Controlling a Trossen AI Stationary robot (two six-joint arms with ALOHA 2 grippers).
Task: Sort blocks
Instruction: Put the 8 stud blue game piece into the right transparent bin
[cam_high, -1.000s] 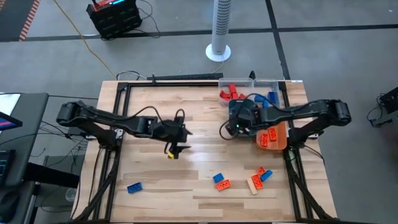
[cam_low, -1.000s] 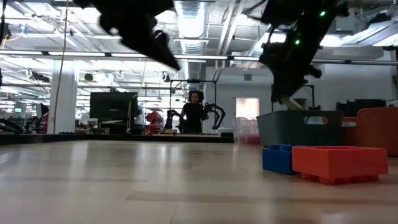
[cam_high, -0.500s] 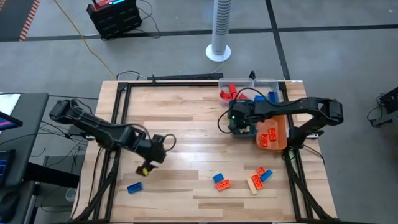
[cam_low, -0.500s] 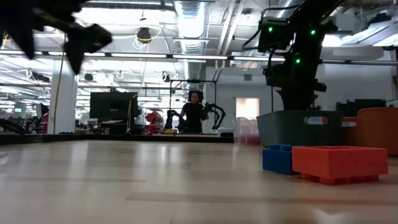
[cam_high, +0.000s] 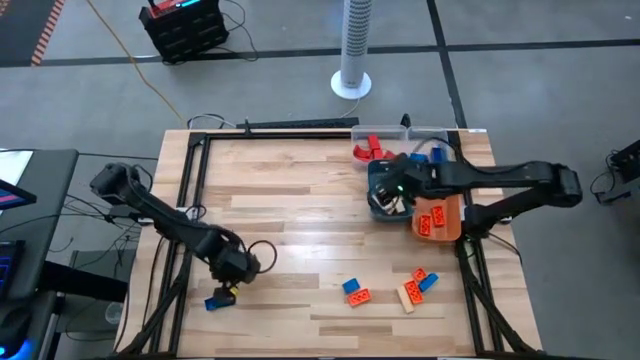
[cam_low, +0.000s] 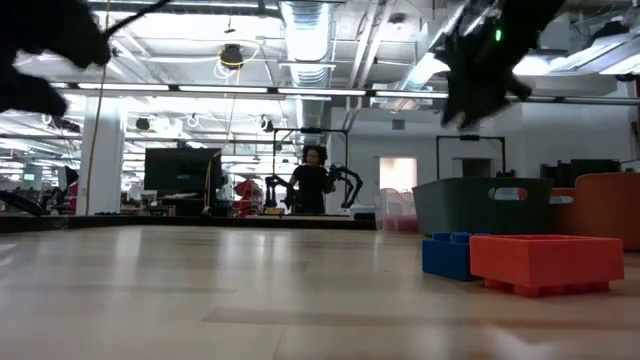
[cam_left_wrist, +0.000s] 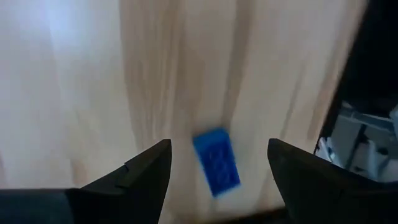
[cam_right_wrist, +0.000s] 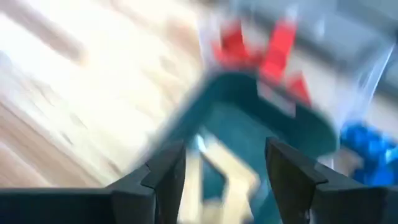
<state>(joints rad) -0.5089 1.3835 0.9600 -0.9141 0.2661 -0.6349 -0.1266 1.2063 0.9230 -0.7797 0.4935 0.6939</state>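
A blue block (cam_left_wrist: 216, 162) lies flat on the table near its front left (cam_high: 215, 302). My left gripper (cam_high: 226, 288) hovers just above it, open, its fingers not yet down either side of the block. My right gripper (cam_high: 386, 196) is open over the teal tray (cam_right_wrist: 273, 118), where pale tan blocks (cam_right_wrist: 221, 171) lie. Several loose blocks lie at the near right: blue (cam_high: 350, 286), orange (cam_high: 360, 297) and tan (cam_high: 408, 293). The blue (cam_low: 447, 255) and orange (cam_low: 545, 262) ones show close in the low view.
An orange tray (cam_high: 452, 228) with orange blocks stands right of the teal tray. A clear tray (cam_high: 425, 136) at the far right holds red (cam_high: 365, 151) and blue (cam_high: 436, 156) blocks. Bare wood spans the table's middle and far left. A person stands far behind the table.
My left gripper has swept from the table's middle toward the near left corner and come down over the blue block. My right gripper has dipped to the teal tray and risen clear of it again.
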